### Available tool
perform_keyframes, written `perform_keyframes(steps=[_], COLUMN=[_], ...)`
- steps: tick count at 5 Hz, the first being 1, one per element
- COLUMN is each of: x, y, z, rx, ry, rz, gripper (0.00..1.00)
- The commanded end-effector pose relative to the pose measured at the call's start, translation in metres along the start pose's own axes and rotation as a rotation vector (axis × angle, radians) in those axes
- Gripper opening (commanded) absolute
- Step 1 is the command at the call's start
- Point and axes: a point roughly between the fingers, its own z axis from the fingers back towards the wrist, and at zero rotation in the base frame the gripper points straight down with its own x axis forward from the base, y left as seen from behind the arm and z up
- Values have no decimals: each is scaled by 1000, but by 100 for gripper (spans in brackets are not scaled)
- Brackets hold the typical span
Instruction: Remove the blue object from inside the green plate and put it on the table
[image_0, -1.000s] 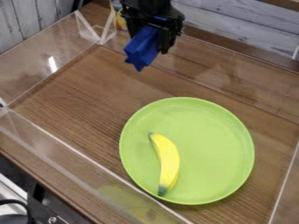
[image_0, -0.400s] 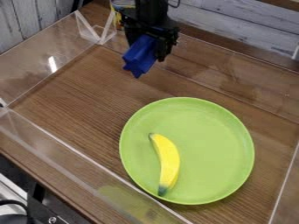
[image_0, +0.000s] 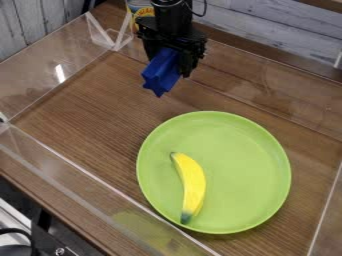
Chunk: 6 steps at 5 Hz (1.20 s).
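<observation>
The jaws are clamped on the upper end of the blue block (image_0: 162, 72), which hangs tilted below the gripper (image_0: 175, 60), its lower end pointing down and toward the camera. A second ago the block was held a little higher and further toward the far left corner; it has since come down and shifted slightly toward the middle of the table (image_0: 80, 120). It is still well above the wood, and its lower end is not touching yet.

In front of the jaws and to the right lies the green plate (image_0: 247, 150), well apart from the block, with only the banana (image_0: 190, 186) left inside.

So the removal is done and the block is being lowered onto bare wood. What remains, by my reading, is the rest of the descent and the release.
</observation>
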Motion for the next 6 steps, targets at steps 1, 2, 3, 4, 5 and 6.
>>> perform_keyframes(steps=[1, 2, 3, 4, 5, 6], x=[8, 6, 4, 1, -1, -2], y=[2, 1, 1, 0, 0, 0], z=[17, 16, 12, 8, 4, 1], rx=[17, 21, 25, 29, 33, 39], ry=[-59, -39, -19, 0, 17, 33], rz=[7, 11, 10, 10, 8, 5], gripper=[100, 100, 100, 100, 100, 100])
